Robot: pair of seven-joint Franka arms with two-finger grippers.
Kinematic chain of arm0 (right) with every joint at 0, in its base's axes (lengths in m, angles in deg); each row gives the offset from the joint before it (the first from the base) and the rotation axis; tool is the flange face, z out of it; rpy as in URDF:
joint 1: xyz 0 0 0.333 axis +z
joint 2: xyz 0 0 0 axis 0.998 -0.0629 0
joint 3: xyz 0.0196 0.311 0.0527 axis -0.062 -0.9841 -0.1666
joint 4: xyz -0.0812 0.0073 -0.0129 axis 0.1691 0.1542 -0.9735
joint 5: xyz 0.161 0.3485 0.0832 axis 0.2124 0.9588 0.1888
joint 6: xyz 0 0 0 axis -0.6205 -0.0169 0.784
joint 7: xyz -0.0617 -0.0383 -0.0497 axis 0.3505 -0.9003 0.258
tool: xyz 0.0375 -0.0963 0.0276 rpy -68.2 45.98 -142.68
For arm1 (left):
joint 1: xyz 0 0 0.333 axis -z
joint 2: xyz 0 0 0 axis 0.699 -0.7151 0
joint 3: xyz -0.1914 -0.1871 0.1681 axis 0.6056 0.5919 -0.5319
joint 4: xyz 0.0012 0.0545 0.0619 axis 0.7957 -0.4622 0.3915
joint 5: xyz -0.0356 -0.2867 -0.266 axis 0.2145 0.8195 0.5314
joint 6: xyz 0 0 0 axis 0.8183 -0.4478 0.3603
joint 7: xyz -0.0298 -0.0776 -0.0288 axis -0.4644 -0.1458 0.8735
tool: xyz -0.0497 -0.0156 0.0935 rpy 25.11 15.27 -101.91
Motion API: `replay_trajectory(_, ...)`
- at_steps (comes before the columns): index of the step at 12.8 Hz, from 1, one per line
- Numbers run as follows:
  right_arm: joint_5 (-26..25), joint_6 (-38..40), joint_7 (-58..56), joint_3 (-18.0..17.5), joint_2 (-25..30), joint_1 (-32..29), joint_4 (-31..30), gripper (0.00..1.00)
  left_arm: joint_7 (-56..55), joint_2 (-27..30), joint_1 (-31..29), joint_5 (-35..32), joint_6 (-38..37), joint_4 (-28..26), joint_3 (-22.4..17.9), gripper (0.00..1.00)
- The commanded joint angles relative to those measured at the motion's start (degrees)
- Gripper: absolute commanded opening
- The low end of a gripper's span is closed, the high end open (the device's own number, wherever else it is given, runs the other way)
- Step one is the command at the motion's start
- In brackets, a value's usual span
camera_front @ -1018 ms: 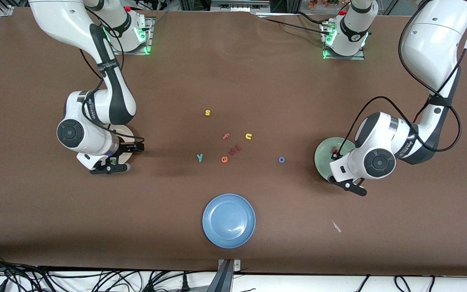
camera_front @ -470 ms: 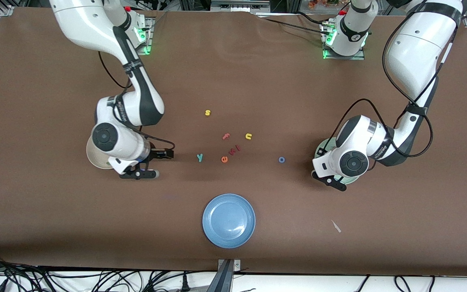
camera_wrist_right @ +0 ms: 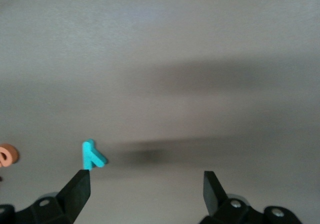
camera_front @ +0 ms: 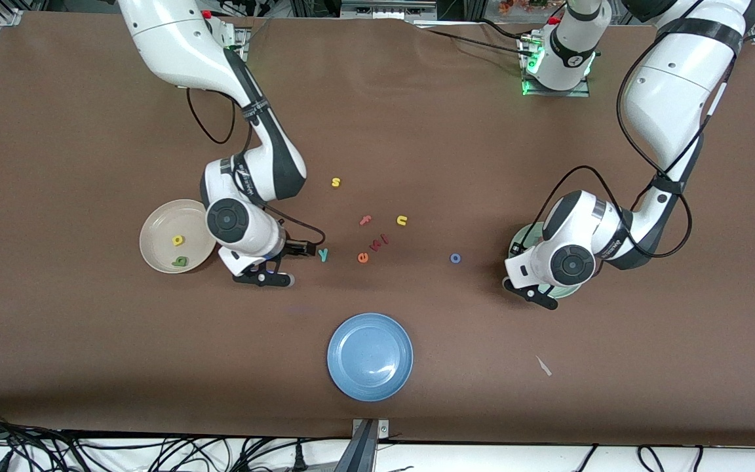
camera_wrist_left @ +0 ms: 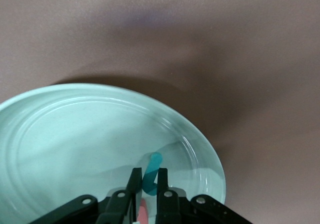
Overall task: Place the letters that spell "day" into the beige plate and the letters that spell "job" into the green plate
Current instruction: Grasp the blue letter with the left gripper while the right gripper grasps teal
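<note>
Brown tabletop [camera_front: 417, 131] runs under both my hands. Over the green plate [camera_wrist_left: 75, 134] my left hand [camera_wrist_left: 146, 181] pinches the teal "j" [camera_wrist_left: 151, 171] between narrow fingers. My right hand [camera_wrist_right: 145, 184] hangs spread wide just beside the teal "y" [camera_wrist_right: 91, 155]; beige plate [camera_front: 158, 223] nearby.

Teal "y" [camera_front: 323, 255], blue "o" [camera_front: 455, 258], beige plate [camera_front: 154, 246], mint-green plate [camera_wrist_left: 60, 134], brown table [camera_front: 417, 131].

brown table [camera_front: 89, 341] carries three plates [camera_front: 370, 356] and scattered foam letters [camera_front: 363, 257].
</note>
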Motion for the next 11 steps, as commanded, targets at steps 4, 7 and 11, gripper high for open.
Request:
replay_trajectory(4, 0.90, 0.11, 2.79, 0.22, -5.89, 1.32, 7.44, 1.00, -0.57, 2.71, -0.33, -0.87, -0.28, 0.10, 0.68, 1.00)
replay_trajectory(7, 0.73, -1.11, 2.79, 0.13, -6.77, 2.45, 8.07, 1.00, -7.39, 3.86, 1.42, 2.90, -1.95, 1.07, 2.52, 1.00)
replay_trajectory(11, 0.55, -1.20, 2.70, 0.22, -7.82, 3.86, 8.07, 0.99, -22.51, 3.17, 6.16, 4.23, -1.43, 1.51, 3.41, 1.00)
